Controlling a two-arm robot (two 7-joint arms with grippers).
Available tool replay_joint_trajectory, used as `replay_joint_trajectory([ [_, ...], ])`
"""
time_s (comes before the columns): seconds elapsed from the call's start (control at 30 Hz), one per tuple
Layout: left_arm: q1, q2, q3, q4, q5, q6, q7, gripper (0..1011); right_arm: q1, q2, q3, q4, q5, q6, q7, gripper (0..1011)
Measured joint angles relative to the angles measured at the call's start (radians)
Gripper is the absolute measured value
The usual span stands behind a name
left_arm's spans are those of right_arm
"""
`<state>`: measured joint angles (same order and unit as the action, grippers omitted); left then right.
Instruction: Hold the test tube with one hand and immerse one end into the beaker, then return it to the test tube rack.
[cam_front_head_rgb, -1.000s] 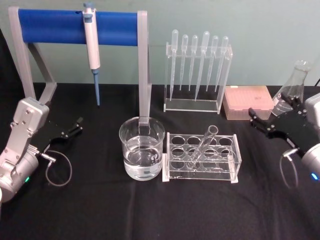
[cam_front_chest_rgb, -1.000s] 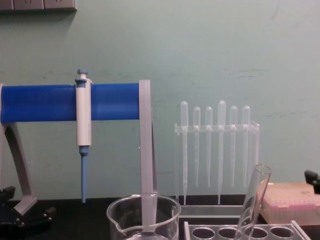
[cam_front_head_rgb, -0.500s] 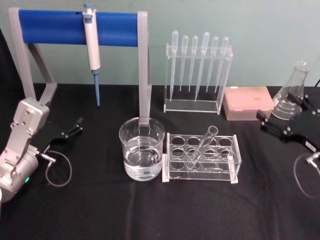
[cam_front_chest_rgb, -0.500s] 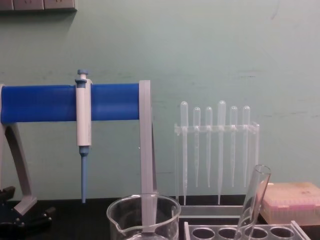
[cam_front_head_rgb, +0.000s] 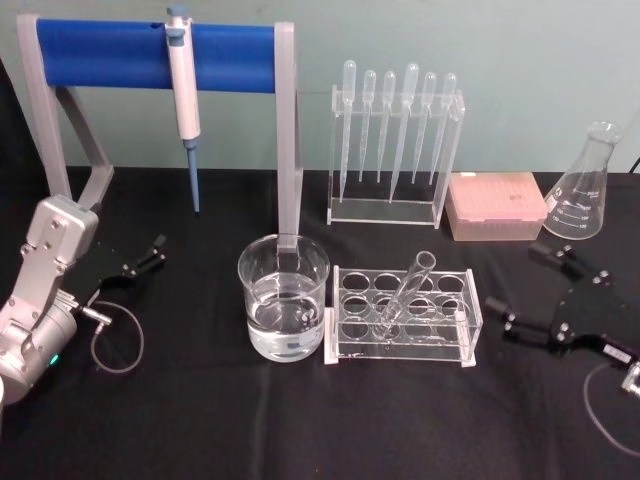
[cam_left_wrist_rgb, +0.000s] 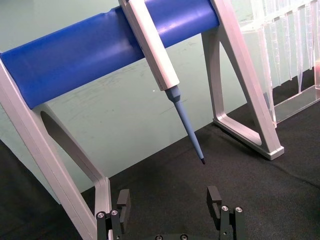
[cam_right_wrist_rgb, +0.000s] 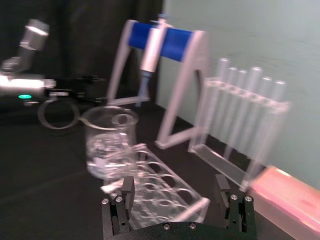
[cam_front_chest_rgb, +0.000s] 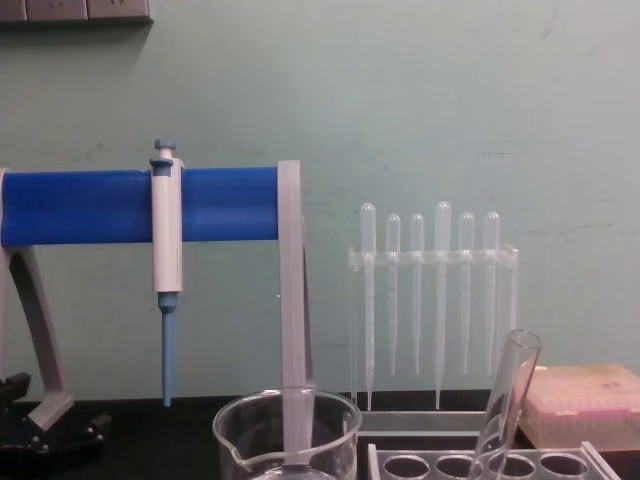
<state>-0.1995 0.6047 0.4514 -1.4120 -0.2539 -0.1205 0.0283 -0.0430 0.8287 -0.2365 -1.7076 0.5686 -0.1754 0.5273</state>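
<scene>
Black table, green wall: the test tube (cam_front_head_rgb: 410, 288) leans in the rack (cam_front_head_rgb: 472, 325), just right of the beaker (cam_front_head_rgb: 283, 297). Your right gripper (cam_front_head_rgb: 517, 277) has moved level from beside the flask (cam_front_head_rgb: 583, 190) toward the rack, jaws wide and empty, so pickup looks next; left gripper (cam_front_head_rgb: 148, 257) sits parked wide at far left. One tube, one beaker, six pipettes (cam_front_head_rgb: 411, 90).

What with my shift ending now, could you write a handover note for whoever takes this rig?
Left gripper: jaws open, empty, parked left of the beaker.
Right gripper: jaws open, empty, right of the test tube rack, facing it.
Test tube: leaning in the rack, held by neither gripper. Beaker holds clear liquid, beside the rack's left end.
Done: nothing shows a dip has happened.
To do: grasp the tube, likely with the right gripper, dip one end in the beaker, return it to the rack.
</scene>
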Motion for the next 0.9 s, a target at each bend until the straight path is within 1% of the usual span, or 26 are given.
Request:
replay_joint_trajectory([
  [0.03,0.000,0.000,0.000,0.000,0.000,0.000,0.000,1000,0.009,-0.002,-0.010,0.008,0.000,-0.010,0.034,1004],
  [0.1,0.000,0.000,0.000,0.000,0.000,0.000,0.000,1000,0.020,-0.007,-0.021,0.018,0.000,-0.021,0.068,1004],
  [0.13,0.000,0.000,0.000,0.000,0.000,0.000,0.000,1000,0.033,-0.013,-0.032,0.029,0.000,-0.030,0.102,1004],
  [0.2,0.000,0.000,0.000,0.000,0.000,0.000,0.000,1000,0.047,-0.021,-0.043,0.041,0.000,-0.038,0.132,1004],
  [0.23,0.000,0.000,0.000,0.000,0.000,0.000,0.000,1000,0.062,-0.031,-0.052,0.055,0.001,-0.042,0.160,1004],
  [0.3,0.000,0.000,0.000,0.000,0.000,0.000,0.000,1000,0.077,-0.041,-0.062,0.070,0.005,-0.043,0.186,1004],
  [0.37,0.000,0.000,0.000,0.000,0.000,0.000,0.000,1000,0.104,-0.058,-0.077,0.096,0.019,-0.041,0.228,1004],
  [0.43,0.000,0.000,0.000,0.000,0.000,0.000,0.000,1000,0.122,-0.069,-0.087,0.113,0.029,-0.037,0.251,1004],
  [0.47,0.000,0.000,0.000,0.000,0.000,0.000,0.000,1000,0.143,-0.080,-0.097,0.132,0.042,-0.030,0.274,1004],
  [0.53,0.000,0.000,0.000,0.000,0.000,0.000,0.000,1000,0.168,-0.096,-0.112,0.156,0.057,-0.020,0.296,1004],
  [0.57,0.000,0.000,0.000,0.000,0.000,0.000,0.000,1000,0.168,-0.096,-0.112,0.156,0.057,-0.020,0.296,1004],
  [0.63,0.000,0.000,0.000,0.000,0.000,0.000,0.000,1000,0.204,-0.115,-0.132,0.187,0.076,-0.003,0.322,1004],
  [0.67,0.000,0.000,0.000,0.000,0.000,0.000,0.000,1000,0.204,-0.115,-0.132,0.187,0.076,-0.003,0.322,1004],
  [0.7,0.000,0.000,0.000,0.000,0.000,0.000,0.000,1000,0.219,-0.123,-0.143,0.198,0.082,0.005,0.330,1004],
  [0.77,0.000,0.000,0.000,0.000,0.000,0.000,0.000,1000,0.234,-0.130,-0.153,0.207,0.084,0.010,0.336,1004],
  [0.9,0.000,0.000,0.000,0.000,0.000,0.000,0.000,1000,0.270,-0.145,-0.180,0.227,0.079,0.021,0.337,1004],
])
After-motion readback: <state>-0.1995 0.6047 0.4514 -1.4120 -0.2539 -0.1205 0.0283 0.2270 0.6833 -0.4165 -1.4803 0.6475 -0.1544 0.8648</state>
